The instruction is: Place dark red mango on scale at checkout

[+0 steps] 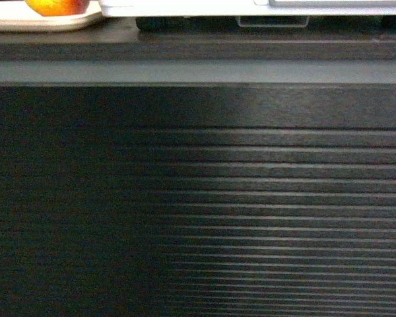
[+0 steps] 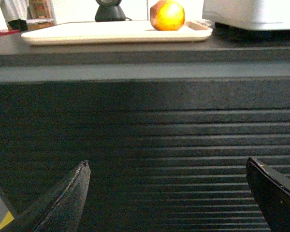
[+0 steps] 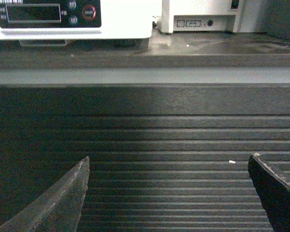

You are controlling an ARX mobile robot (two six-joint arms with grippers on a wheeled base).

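Two grippers, both low against the checkout front, and neither is near the fruit yet.

From the head view I see only the ribbed face of the counter, with the dark red mango cropped at the top left on a beige tray and the white scale just to its right. No arm shows here.

In the left wrist view my left gripper is spread wide and empty, its tips facing the ribbing. The mango sits up and ahead of it, on the tray's right end, with the scale's body just to the right of that.

In the right wrist view my right gripper is likewise spread and holding nothing; the scale's display panel lies up and to its left.

I judge the left arm the better pick. I'd raise it above the counter edge first, come at the mango level, and close across its narrow width so the smooth skin does not slip.
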